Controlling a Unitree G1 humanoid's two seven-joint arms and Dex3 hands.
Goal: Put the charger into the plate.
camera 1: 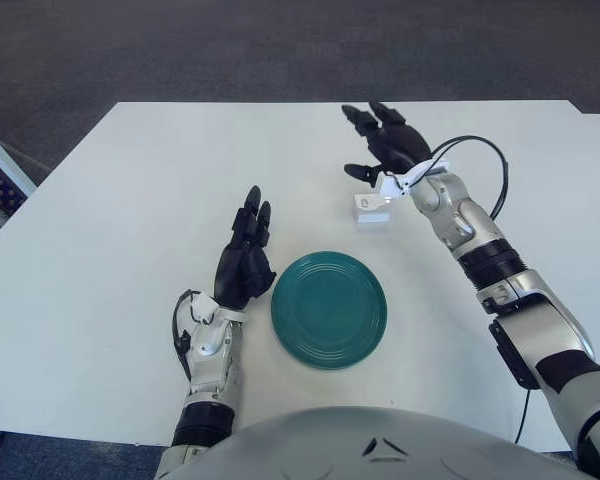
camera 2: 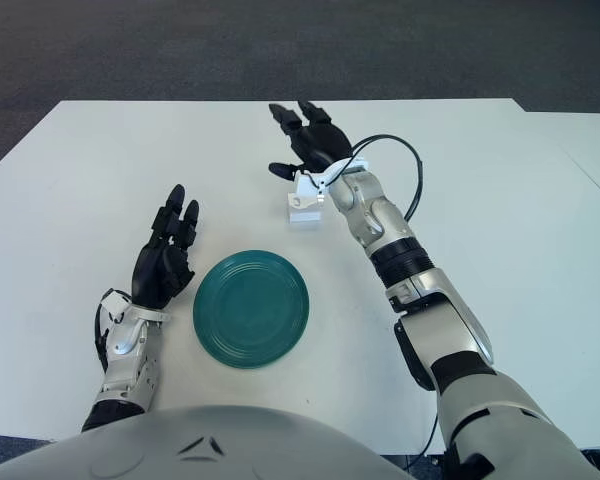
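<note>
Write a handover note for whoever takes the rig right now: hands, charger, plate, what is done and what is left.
Right hand: open, fingers spread, above and just behind the charger, holding nothing.
Left hand: open and idle, showing just left of the plate.
Charger: on the table, beyond the plate and a little to its right, not grasped.
Plate: green, near the table's front edge, nothing in it.
Done: right hand brought over the charger.
Left: close the right hand on the charger, lift it, carry it toward the robot and set it in the plate.
</note>
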